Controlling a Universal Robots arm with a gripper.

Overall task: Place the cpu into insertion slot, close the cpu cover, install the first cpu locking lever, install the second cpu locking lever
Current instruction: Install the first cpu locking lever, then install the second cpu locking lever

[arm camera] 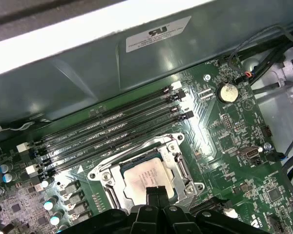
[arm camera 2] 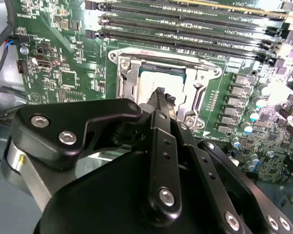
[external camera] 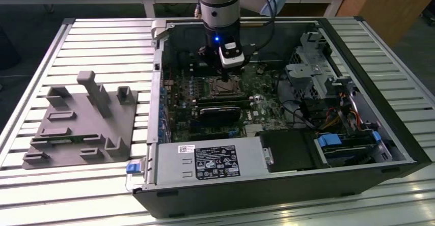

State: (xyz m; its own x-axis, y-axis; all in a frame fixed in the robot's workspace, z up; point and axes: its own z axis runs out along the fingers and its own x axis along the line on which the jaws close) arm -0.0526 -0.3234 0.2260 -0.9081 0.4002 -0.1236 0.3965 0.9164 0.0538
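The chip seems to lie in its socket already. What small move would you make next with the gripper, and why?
Probably lift the gripper a little, straight up. In both wrist views the cpu lies flat inside the insertion slot, with the silvery cpu cover framing it, and the fingertips sit right over its face. Rising slightly would free the chip without dragging it sideways.

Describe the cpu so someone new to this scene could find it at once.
Start at the open computer case and find the green board's four long black memory slots. Beside them sits a silvery metal frame; the cpu is the pale, plain square inside it, under the gripper tip.
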